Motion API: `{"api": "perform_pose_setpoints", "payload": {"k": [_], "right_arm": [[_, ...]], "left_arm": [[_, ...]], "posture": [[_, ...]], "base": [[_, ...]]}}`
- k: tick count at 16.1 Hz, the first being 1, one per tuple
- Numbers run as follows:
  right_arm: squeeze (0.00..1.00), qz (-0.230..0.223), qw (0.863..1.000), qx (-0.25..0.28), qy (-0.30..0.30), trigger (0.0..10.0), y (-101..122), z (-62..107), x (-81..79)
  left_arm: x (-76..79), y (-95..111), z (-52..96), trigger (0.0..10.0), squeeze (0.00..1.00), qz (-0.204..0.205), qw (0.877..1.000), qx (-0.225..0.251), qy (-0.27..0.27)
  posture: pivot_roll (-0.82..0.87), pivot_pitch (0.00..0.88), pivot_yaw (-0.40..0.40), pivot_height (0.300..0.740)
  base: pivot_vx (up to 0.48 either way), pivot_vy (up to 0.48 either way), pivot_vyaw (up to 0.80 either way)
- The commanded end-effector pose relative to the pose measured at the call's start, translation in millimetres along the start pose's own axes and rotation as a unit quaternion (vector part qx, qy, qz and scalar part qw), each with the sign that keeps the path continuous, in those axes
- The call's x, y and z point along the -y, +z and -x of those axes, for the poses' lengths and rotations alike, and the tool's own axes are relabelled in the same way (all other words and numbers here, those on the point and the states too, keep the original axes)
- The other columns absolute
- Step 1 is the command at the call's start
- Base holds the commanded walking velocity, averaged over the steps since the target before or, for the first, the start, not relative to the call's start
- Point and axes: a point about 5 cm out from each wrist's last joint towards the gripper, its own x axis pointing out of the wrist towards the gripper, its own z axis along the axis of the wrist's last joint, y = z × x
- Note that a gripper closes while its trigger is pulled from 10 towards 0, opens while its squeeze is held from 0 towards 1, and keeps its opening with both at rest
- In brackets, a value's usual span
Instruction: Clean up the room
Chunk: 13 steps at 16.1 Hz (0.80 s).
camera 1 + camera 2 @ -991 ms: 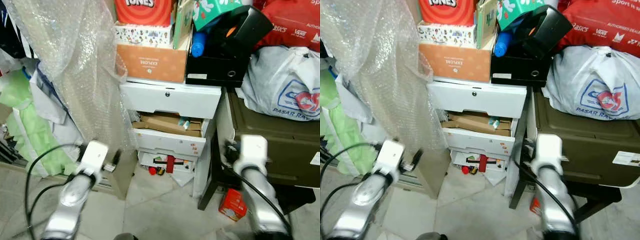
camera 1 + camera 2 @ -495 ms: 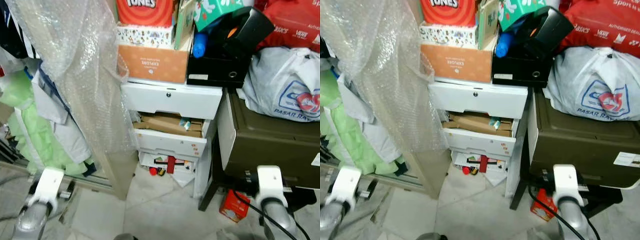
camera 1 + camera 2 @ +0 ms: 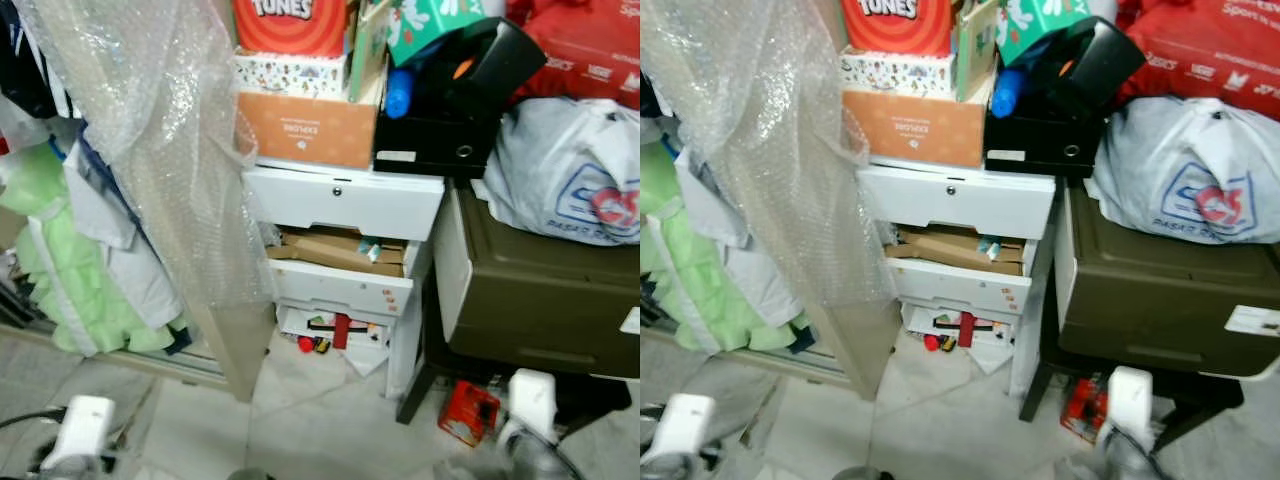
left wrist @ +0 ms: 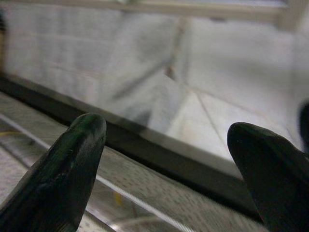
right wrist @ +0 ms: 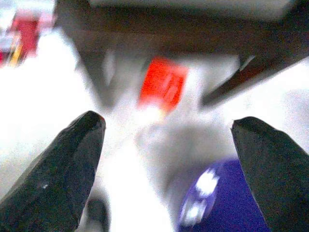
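Clutter crowds a pale tiled floor [image 3: 310, 400]: a white drawer unit [image 3: 345, 205] at 12 o'clock, its middle drawer ajar, stacked boxes [image 3: 305, 125] on top, bubble wrap [image 3: 170, 150] hanging at 10 o'clock, a dark green bin [image 3: 540, 290] at 2 o'clock. A small red box [image 3: 468, 412] lies on the floor beneath the bin, tilted. The left tool [image 4: 169, 159] and right tool [image 5: 169, 159] both hang low, fingers spread, empty.

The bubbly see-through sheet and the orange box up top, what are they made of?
The sheet looks like clear plastic bubble wrap: rows of tiny air pockets glint, and dim shapes show through it. The orange box looks like matte cardboard: flat, dull sides with printed lettering and a straight folded edge, though that is only a guess from its look.
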Motion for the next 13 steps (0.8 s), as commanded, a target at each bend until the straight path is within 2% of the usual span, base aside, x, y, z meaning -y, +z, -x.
{"api": "perform_pose_setpoints", "payload": {"k": [1, 3, 4, 5, 7, 8, 10, 11, 13], "right_arm": [[0.00, 0.013, 0.999, -0.025, 0.024, 10.0, -7, -0.6, -6.1], [0.00, 0.042, 0.997, -0.048, 0.037, 10.0, -13, -0.8, -10.4], [0.00, 0.039, 0.997, -0.045, 0.042, 10.0, -9, -2.5, -15.0], [0.00, 0.044, 0.997, -0.036, 0.053, 10.0, 0, -4.5, -23.5], [0.00, 0.048, 0.996, -0.024, 0.074, 10.0, 12, -6.1, -40.5], [0.00, 0.061, 0.995, -0.022, 0.074, 10.0, 13, -6.0, -43.8], [0.00, 0.085, 0.993, -0.031, 0.075, 10.0, 9, -5.2, -48.2], [0.00, 0.105, 0.991, -0.038, 0.073, 10.0, 7, -5.4, -44.7], [0.00, 0.128, 0.989, -0.040, 0.068, 10.0, 6, -6.0, -34.5]], "left_arm": [[11.2, -3, -0.5, 10.0, 0.00, -0.016, 0.999, -0.012, -0.031], [22.9, -7, -0.3, 10.0, 0.00, -0.022, 0.998, -0.028, -0.053], [25.9, -7, -0.6, 10.0, 0.00, -0.002, 0.998, -0.033, -0.054], [30.8, -3, -1.1, 10.0, 0.00, 0.000, 0.997, -0.035, -0.064], [37.1, 6, -2.1, 10.0, 0.00, -0.012, 0.997, -0.027, -0.068], [39.9, 11, -2.5, 10.0, 0.00, -0.016, 0.997, -0.025, -0.068], [43.2, 23, -3.7, 10.0, 0.00, -0.033, 0.998, -0.018, -0.051], [45.8, 27, -3.8, 10.0, 0.00, -0.042, 0.998, -0.017, -0.052], [51.1, 33, -3.8, 10.0, 0.00, -0.041, 0.997, -0.015, -0.059]], "posture": [[0.01, 0.000, 0.034, 0.740], [0.01, 0.000, 0.044, 0.740], [0.01, 0.000, 0.049, 0.740], [0.01, 0.000, 0.053, 0.740], [0.01, 0.000, 0.056, 0.740], [0.00, 0.000, 0.057, 0.740], [0.00, 0.000, 0.055, 0.740], [0.00, 0.000, 0.053, 0.740], [0.00, 0.000, 0.050, 0.740]], "base": [[0.000, 0.000, 0.00], [0.000, 0.000, 0.00], [0.000, 0.000, 0.00], [0.000, 0.000, 0.00], [0.000, 0.000, 0.00], [0.000, 0.000, 0.00], [0.000, 0.000, 0.00], [0.000, 0.000, 0.00], [0.000, 0.000, -0.80]]}}
